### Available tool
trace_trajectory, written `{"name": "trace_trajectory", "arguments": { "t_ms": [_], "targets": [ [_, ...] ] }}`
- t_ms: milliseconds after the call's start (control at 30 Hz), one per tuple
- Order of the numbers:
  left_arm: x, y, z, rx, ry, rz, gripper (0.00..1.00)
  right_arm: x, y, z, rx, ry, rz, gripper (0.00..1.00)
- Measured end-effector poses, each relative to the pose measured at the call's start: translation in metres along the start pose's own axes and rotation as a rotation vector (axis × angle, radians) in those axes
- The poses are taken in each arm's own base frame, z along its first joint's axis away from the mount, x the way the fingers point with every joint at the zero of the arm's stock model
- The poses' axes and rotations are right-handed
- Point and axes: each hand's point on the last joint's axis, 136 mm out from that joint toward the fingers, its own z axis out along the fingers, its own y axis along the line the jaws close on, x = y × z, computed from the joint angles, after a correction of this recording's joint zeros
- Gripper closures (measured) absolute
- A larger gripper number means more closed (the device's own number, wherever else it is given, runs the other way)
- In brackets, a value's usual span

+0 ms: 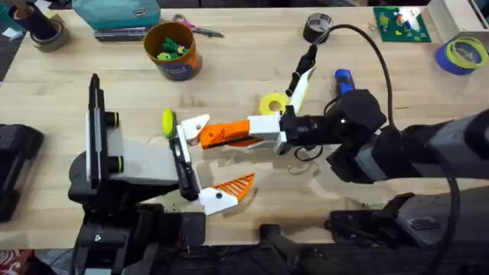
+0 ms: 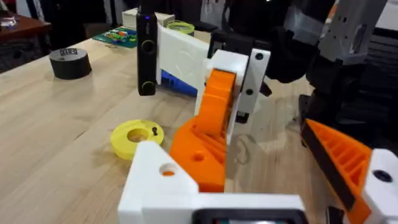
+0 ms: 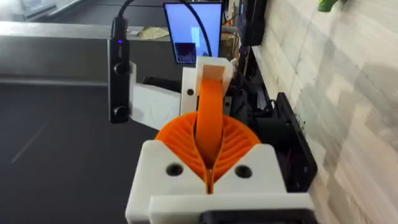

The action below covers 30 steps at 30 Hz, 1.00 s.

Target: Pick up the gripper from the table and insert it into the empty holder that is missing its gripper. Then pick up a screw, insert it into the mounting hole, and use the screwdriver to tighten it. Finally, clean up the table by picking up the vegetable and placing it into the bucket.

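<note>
You are looking at a light wooden table (image 1: 252, 53) with butcher-block grain. At its far edge sit a teal case (image 1: 116, 13), scissors (image 1: 195, 27) and a green circuit board (image 1: 400, 23). The bucket (image 1: 173, 50) stands just in front of the case, with small pieces inside. A black tape roll (image 1: 317, 27) lies far right of centre, a blue tape roll (image 1: 461, 55) near the right edge. Mid-table lie a flat yellow disc (image 1: 272, 103), the blue screwdriver (image 1: 343, 79) and the vegetable (image 1: 166, 119). What may be another tape roll (image 1: 46, 32) rests at far left.

Screwdriver (image 1: 343, 79) mostly hidden behind right arm (image 1: 397, 145).
</note>
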Motion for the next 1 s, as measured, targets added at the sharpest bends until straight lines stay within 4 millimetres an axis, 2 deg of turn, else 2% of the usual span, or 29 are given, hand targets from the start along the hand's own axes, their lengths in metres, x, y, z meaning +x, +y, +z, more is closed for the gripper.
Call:
{"name": "trace_trajectory", "arguments": {
  "t_ms": [400,1000],
  "targets": [
    [0.000,0.000,0.000,0.000,0.000,0.003,0.015,-0.014,-0.004,0.010,0.001,0.001,-0.002,0.992],
    [0.000,0.000,0.000,0.000,0.000,0.003,0.015,-0.014,-0.004,0.011,0.001,0.003,-0.003,0.992]
  ]
}}
